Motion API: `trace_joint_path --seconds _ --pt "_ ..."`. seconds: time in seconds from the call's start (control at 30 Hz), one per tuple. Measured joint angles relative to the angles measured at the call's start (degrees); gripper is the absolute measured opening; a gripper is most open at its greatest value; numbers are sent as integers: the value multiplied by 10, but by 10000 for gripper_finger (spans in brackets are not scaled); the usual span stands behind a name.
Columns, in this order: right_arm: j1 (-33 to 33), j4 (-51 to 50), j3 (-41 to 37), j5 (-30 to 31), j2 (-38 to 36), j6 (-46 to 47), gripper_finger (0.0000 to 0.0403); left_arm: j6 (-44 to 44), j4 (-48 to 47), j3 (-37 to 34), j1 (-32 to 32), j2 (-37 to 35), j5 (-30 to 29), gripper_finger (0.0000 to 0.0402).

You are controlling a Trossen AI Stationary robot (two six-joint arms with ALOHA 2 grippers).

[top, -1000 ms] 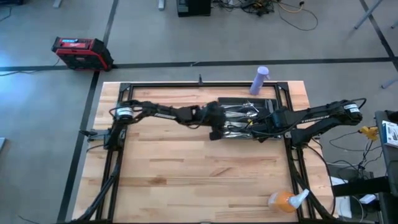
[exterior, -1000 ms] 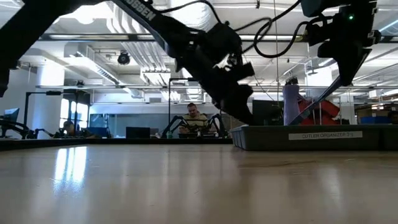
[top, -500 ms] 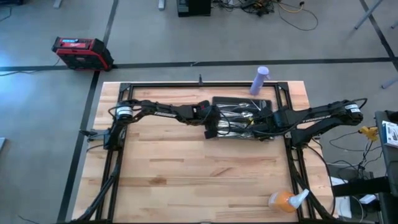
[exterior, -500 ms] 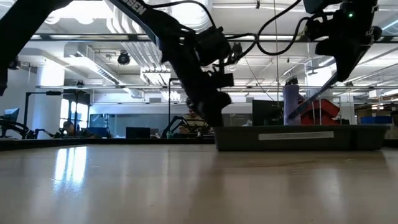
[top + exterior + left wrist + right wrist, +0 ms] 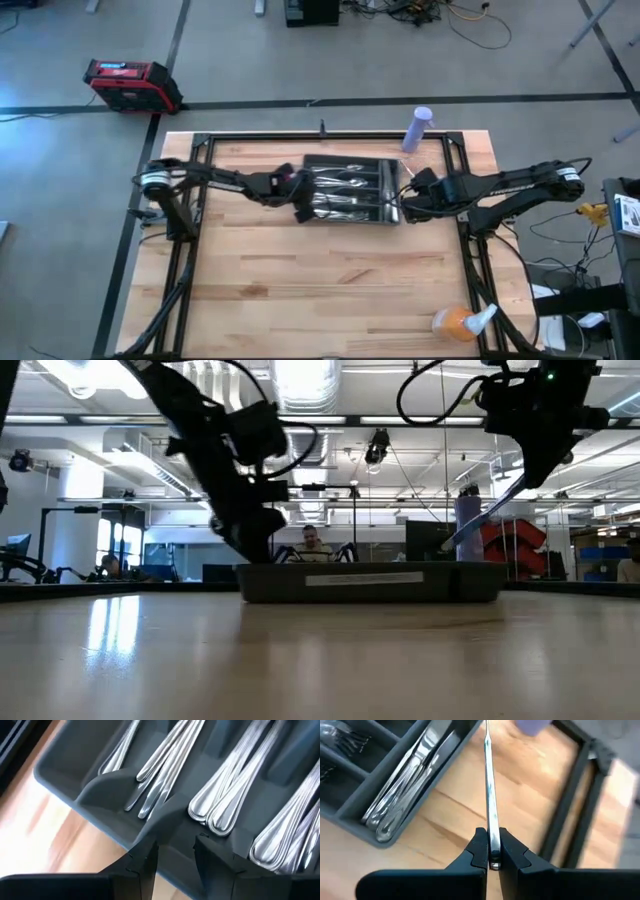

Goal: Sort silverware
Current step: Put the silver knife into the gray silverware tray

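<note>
At the dark grey compartmented plastic tray's (image 5: 345,163) left end, the left gripper (image 5: 172,852) had its fingers apart at the tray wall. Shiny silver metal cutlery (image 5: 220,805) lay in its compartments. Right of the tray, the right gripper (image 5: 491,851) pinched one slim silver piece (image 5: 488,785), probably a knife. Best play: hold the tray steady, align the blade lengthwise over the nearest slot, lower before release.

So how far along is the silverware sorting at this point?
Mostly done, it seems: the silverware lies grouped in the tray's compartments. In hand: the right gripper is shut on one piece, held above the bare table beside the tray's right end. The left gripper is open at the tray's left wall. Left: placing that last piece; no loose cutlery shows elsewhere.
</note>
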Motion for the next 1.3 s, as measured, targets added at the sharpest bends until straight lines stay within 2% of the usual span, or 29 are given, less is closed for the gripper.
trace_joint_path --seconds 0.2,0.33,0.53,0.67,0.8,1.0,1.1,1.3 --pt "20 82 -2 -1 22 0 0 -87 77 -119 -5 -88 -7 117" --pt "22 109 -2 -16 63 9 0 -113 142 -165 -17 -106 -10 117" --pt "24 117 1 -45 128 71 0 -120 161 -174 -61 -106 -8 117" --pt "25 164 1 -51 159 86 0 -97 205 -176 -95 -104 14 117" --pt "25 226 1 -51 175 86 0 -81 234 -175 -114 -104 9 117" --pt "21 263 1 -43 183 93 2 -76 240 -175 -128 -104 4 117" --pt "18 275 1 -42 186 97 19 -73 248 -175 -129 -100 2 117" --pt "11 332 1 -28 189 56 80 -42 287 -175 -129 -98 1 117"
